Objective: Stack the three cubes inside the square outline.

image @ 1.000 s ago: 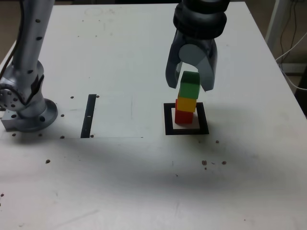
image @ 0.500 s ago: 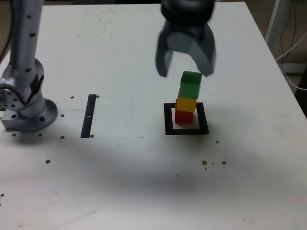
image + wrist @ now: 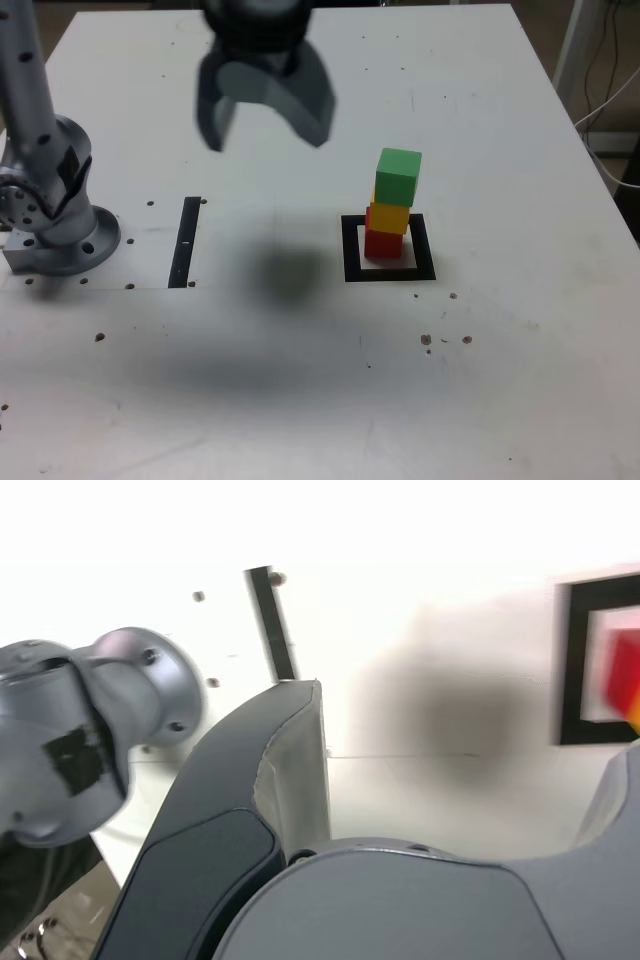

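Three cubes stand stacked inside the square outline (image 3: 350, 250): the red cube (image 3: 383, 243) at the bottom, the yellow cube (image 3: 389, 217) on it, the green cube (image 3: 398, 177) on top, set slightly off to the exterior view's right. My gripper (image 3: 265, 138) hangs blurred above the table, well off to the exterior view's left of the stack, jaws wide open and holding nothing. In the wrist view, the gripper (image 3: 465, 730) frames bare table, with the square outline (image 3: 572, 660) and the red cube (image 3: 622, 675) at the picture's edge.
A thin black strip (image 3: 185, 242) lies on the white table between the arm's base (image 3: 55, 225) and the outline. Small dark specks dot the surface. Cables (image 3: 605, 70) hang beyond the table's edge at the exterior view's right.
My gripper opened off the green cube, rose, and swung to the exterior view's left. The green cube stays on top of the stack.
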Tool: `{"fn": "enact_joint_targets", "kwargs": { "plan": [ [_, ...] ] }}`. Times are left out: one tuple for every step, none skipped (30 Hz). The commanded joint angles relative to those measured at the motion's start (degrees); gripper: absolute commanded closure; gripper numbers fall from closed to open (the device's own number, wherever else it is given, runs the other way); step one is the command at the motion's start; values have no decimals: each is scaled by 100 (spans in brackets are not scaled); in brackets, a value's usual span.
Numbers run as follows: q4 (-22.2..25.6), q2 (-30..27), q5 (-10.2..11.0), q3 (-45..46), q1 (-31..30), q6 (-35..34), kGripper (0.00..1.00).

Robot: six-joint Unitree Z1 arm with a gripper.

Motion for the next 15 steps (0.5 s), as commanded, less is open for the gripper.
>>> {"fn": "enact_joint_targets", "kwargs": {
  "plan": [
    [-94, -160, -21, 276, 7, -64, 0],
    [-142, -207, -32, 409, 7, -85, 0],
    [-193, -246, -42, 539, 7, -102, 0],
    [-250, -278, -52, 672, 7, -119, 0],
    [-319, -308, -63, 811, 7, -135, 0],
    [-399, -336, -76, 954, 7, -153, 0],
    [-488, -363, -92, 1100, 7, -173, 0],
    [-583, -389, -112, 1252, 7, -194, 0],
    [-687, -416, -138, 1407, 7, -215, 0],
    [-832, -452, -176, 1611, 7, -242, 0],
    [-939, -478, -207, 1757, 7, -264, 0],
    [-1042, -502, -239, 1903, 7, -286, 0],
    [-1141, -526, -275, 2046, 7, -305, 0],
    [-1236, -549, -309, 2180, 7, -325, 0],
    [-1326, -570, -338, 2304, 7, -348, 0]
  ]
}}
